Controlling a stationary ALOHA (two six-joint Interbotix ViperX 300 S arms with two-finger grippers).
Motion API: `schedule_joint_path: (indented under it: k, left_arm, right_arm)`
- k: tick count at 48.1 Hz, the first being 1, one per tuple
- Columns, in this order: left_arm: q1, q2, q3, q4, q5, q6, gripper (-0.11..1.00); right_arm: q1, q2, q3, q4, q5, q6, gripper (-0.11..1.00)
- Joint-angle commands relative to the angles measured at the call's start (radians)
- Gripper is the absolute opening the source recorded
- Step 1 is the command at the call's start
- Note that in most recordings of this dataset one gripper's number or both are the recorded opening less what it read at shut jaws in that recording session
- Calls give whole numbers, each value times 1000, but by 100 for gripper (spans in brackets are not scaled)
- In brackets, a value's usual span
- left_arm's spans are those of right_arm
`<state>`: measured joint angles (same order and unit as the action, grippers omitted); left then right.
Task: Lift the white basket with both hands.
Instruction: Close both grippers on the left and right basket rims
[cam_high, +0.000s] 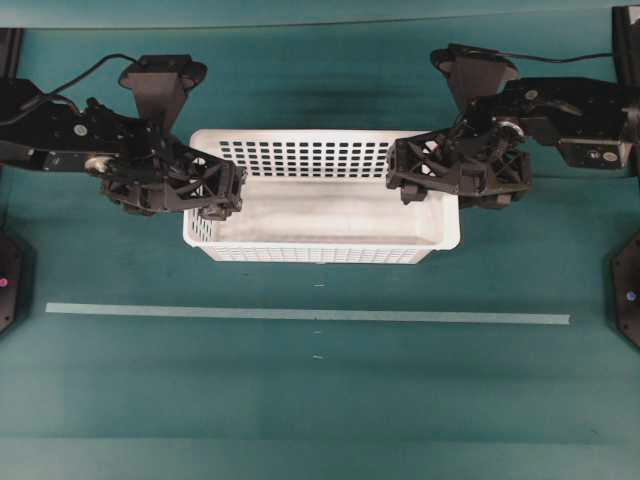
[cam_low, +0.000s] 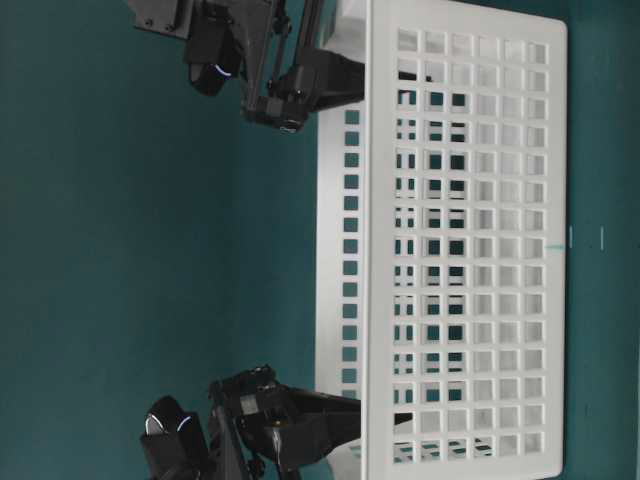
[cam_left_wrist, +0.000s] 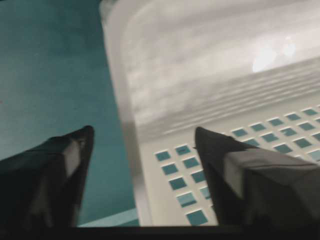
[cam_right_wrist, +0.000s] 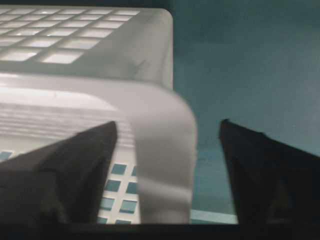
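Your white basket (cam_high: 330, 215) sits on the desk (cam_high: 320, 400), unlifted. Left tool (cam_left_wrist: 140, 165) at nine o'clock and right tool (cam_right_wrist: 167, 165) at three straddle its end rims, jaws apart; clamping and lifting remain.

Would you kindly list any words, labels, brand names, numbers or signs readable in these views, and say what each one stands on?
None can be read in any view.
white basket: plain plastic with slots, no label showing.
left gripper and right gripper: no markings legible.
Pale strip on the table: blank.
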<state>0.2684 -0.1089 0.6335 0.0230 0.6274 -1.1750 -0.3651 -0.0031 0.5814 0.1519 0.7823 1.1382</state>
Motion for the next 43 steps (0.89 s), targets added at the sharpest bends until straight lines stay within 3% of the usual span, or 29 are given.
schedule_joint_path:
  k: [1, 8, 12, 15, 43]
  left_arm:
    - [3, 5, -5, 5, -9, -5, 68]
    - [2, 12, -5, 5, -9, -5, 26]
    - [3, 11, -5, 5, -11, -5, 8]
    - [3, 11, -5, 5, -11, -8, 1]
    - [2, -11, -8, 5, 0, -11, -3]
  right_arm:
    - [6, 8, 3, 3, -5, 6, 75]
    - [8, 12, 12, 9, -11, 9, 39]
    - [8, 12, 12, 9, -20, 6, 19]
    - [8, 14, 14, 9, -21, 5, 16]
    - [14, 6, -6, 9, 3, 3, 16]
